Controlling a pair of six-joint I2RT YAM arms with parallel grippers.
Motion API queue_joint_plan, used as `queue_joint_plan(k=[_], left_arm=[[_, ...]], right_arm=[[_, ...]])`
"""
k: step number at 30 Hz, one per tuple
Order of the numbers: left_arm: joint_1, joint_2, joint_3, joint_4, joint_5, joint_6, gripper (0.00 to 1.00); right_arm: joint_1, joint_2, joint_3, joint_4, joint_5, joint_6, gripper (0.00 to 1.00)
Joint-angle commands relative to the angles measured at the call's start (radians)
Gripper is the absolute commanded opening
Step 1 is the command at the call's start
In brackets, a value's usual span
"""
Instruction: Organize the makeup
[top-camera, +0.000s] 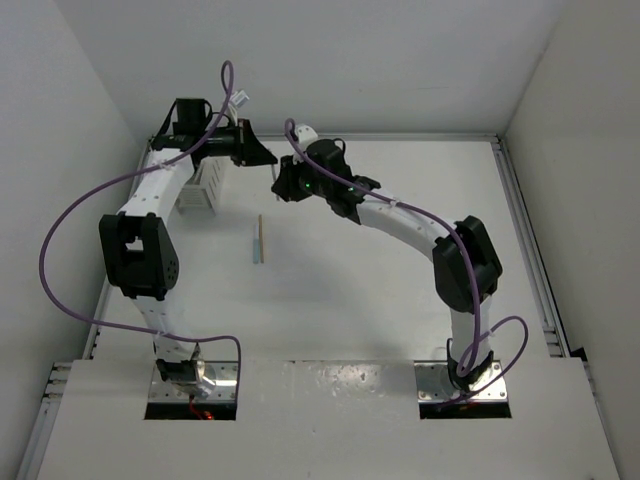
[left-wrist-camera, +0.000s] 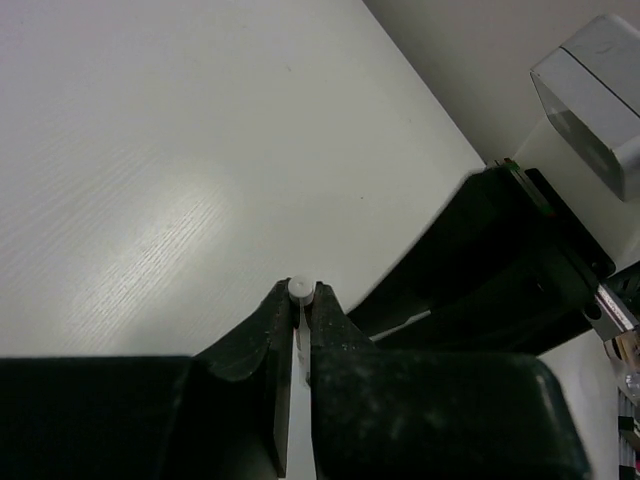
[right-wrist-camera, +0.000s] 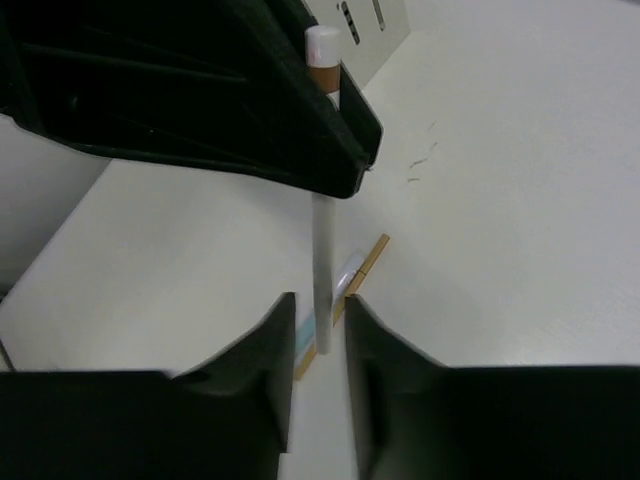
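My left gripper (top-camera: 270, 158) is shut on a thin silvery-white stick (right-wrist-camera: 322, 250), whose end shows between its fingertips in the left wrist view (left-wrist-camera: 298, 290). The stick hangs down from it, with a white cap and a brown band at the top. My right gripper (right-wrist-camera: 318, 310) is open, and the stick's lower end sits between its fingers without visible contact. In the top view the right gripper (top-camera: 282, 186) is just below the left one. A tan stick (top-camera: 260, 236) and a pale blue stick (top-camera: 256, 252) lie side by side on the table, also under the right gripper (right-wrist-camera: 365, 262).
The white slotted rack (top-camera: 205, 188) stands at the back left under the left arm, and shows at the top of the right wrist view (right-wrist-camera: 365, 25). The right arm's dark body (left-wrist-camera: 500, 270) is close beside the left gripper. Walls enclose the table.
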Motion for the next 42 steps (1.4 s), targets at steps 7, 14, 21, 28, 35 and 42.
queue_joint_plan(k=[7, 14, 21, 28, 35, 42], left_arm=[[0.097, -0.062, 0.022, 0.073, -0.177, 0.092, 0.00], [0.160, -0.082, 0.108, -0.066, -0.697, 0.385, 0.00], [0.260, -0.093, 0.030, 0.012, -0.685, 0.347, 0.00], [0.260, -0.081, -0.073, 0.098, -0.699, 0.431, 0.00], [0.269, -0.061, -0.161, 0.170, -0.685, 0.485, 0.27], [0.278, -0.081, -0.064, 0.125, -0.717, 0.457, 0.64]], right_arm=[[-0.035, -0.051, -0.039, 0.057, -0.015, 0.019, 1.00], [-0.058, -0.164, -0.191, 0.025, 0.051, -0.048, 1.00], [-0.061, -0.206, -0.286, 0.037, 0.062, -0.051, 1.00], [-0.072, -0.218, -0.320, 0.044, 0.062, -0.044, 1.00], [-0.075, -0.236, -0.338, 0.031, 0.064, -0.062, 1.00], [-0.074, -0.256, -0.344, -0.009, 0.085, -0.081, 1.00]])
